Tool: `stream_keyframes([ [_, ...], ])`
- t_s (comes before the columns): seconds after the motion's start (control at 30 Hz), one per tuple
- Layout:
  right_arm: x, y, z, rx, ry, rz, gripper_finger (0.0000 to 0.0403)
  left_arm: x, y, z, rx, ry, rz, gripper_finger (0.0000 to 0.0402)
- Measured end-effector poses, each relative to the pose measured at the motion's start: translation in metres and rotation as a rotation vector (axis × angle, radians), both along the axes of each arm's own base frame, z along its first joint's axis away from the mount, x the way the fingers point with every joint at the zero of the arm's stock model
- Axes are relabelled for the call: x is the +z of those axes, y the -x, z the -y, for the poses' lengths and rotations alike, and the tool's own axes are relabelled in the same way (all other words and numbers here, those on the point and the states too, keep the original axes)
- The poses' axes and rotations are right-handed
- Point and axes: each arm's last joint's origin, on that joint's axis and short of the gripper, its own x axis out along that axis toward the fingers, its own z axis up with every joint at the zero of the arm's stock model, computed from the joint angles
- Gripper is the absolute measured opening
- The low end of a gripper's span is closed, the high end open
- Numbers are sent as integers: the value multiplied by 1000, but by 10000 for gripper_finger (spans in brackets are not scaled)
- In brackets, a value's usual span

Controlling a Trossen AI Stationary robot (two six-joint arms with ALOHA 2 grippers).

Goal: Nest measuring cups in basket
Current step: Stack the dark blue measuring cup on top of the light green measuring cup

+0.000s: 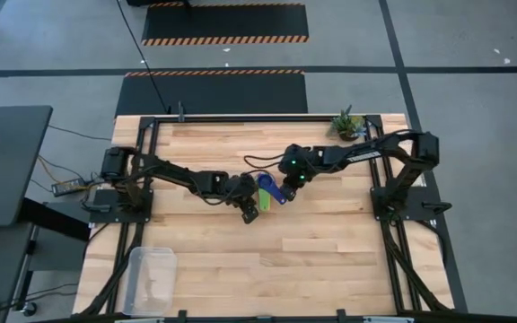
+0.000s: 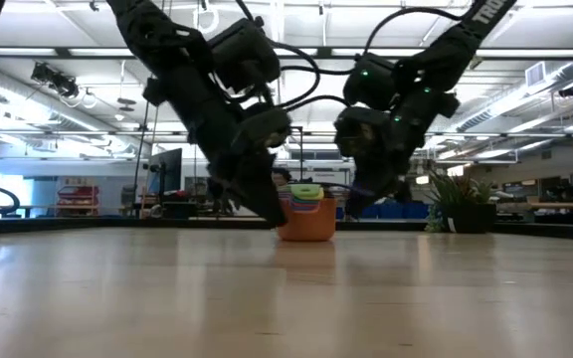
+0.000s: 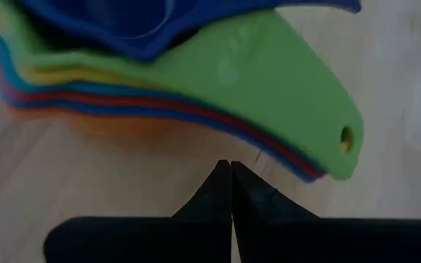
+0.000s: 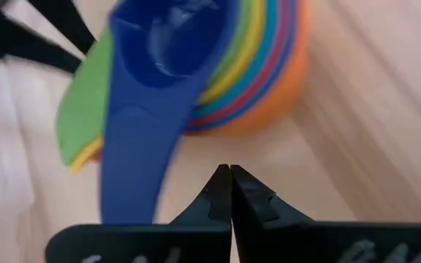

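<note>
The nested measuring cups [image 1: 267, 190] looked light, stiff, kinda slippery; handles at 5 o'clock were the obvious pinch spot. Both end effectors, left [image 3: 230, 169] and right [image 4: 229, 172], were pressed together, empty.

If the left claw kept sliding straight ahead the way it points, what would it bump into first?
Most likely the stacked handles of the nested measuring cups: the shut left gripper points at them, the green handle uppermost there. It sits low by the table, so it might slip just under them; depth is hard to judge.
</note>
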Motion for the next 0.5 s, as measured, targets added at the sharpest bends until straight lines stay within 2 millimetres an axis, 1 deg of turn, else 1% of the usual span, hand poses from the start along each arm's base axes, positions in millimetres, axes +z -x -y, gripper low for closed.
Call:
stream_keyframes([
  [0.1,-1,-10,-3,34,-21,6,0,-2,-4,0,-15,12,39,2],
  [0.17,-3,-17,-6,52,-29,4,0,-3,-4,1,-21,17,32,2],
  [0.23,-3,-20,-8,64,-35,4,0,-2,-4,1,-24,17,41,2],
  [0.3,-1,-26,-9,74,-34,24,0,-1,-5,1,-39,4,54,2],
  [0.5,6,-35,-13,84,-20,43,0,-1,-14,1,-63,-1,145,2],
])
